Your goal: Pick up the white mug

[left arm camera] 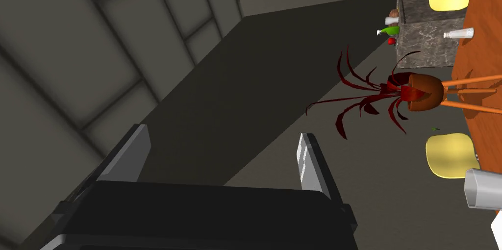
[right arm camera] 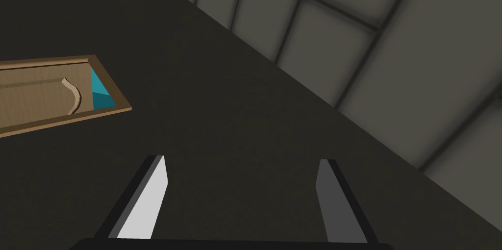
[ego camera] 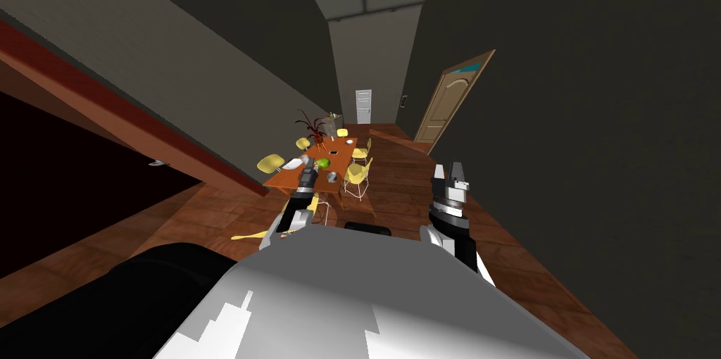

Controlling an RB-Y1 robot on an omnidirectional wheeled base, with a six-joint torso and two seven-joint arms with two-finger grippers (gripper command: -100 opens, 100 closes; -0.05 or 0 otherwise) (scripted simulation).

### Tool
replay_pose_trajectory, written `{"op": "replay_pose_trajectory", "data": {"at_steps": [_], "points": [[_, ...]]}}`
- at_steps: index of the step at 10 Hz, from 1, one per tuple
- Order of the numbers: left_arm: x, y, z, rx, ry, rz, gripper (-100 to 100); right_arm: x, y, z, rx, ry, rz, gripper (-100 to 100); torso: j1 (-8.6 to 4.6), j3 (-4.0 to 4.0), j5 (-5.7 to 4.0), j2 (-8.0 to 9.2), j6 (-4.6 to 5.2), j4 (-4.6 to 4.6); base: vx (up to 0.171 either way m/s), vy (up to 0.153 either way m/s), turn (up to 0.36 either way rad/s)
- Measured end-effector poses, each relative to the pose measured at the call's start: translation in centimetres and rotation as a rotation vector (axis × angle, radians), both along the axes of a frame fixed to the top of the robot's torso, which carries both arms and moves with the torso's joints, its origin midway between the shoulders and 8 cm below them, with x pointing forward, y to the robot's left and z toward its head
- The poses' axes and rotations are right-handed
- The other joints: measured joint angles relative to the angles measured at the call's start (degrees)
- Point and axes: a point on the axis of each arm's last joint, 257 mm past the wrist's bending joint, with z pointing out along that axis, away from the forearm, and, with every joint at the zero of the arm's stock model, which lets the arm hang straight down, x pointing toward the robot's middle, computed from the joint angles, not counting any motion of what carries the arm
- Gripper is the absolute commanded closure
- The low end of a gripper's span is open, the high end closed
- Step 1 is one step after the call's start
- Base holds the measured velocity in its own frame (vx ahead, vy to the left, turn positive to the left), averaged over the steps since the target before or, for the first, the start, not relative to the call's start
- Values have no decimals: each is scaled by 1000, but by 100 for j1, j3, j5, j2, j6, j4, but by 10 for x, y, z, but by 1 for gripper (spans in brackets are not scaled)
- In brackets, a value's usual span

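Note:
An orange-brown table (ego camera: 343, 158) stands ahead with small items on it. A pale grey cup-like vessel (left arm camera: 483, 188), perhaps the mug, stands at the table's edge (left arm camera: 483, 41), well off to one side of my left gripper (left arm camera: 223, 156). That gripper is open with nothing between its fingers (left arm camera: 309, 161). In the head view the left gripper (ego camera: 308, 170) hovers at the table's near left corner, close to a white plate (ego camera: 292, 163). A small grey round vessel (ego camera: 331, 177) sits just right of it. My right gripper (ego camera: 456, 175) is raised at the right, away from the table, open (right arm camera: 240, 188).
Yellow chairs (ego camera: 358, 175) ring the table. A green object (ego camera: 323, 163) and a flat black item (ego camera: 334, 152) lie on it. A red plant in a brown pot (left arm camera: 421, 92) and a marble counter (left arm camera: 426, 41) stand beyond. An open wooden door (ego camera: 450, 101) is at the right.

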Motion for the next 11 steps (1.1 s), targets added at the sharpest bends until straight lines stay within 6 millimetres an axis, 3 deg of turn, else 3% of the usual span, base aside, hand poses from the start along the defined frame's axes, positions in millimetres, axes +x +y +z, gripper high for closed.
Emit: {"op": "replay_pose_trajectory", "data": {"at_steps": [7, 11], "points": [[12, 36, -111, -2, 299, 80, -100, 0, 0, 0, 0, 0, 0, 0, 23, -20, 5, -36, 0, -7, -25, -51, 6], [0, 63, -173, -25, 464, 128, -100, 0, 0, 0, 0, 0, 0, 0, 24, -27, 4, -48, -1, -10, 15, -37, 15]]}}
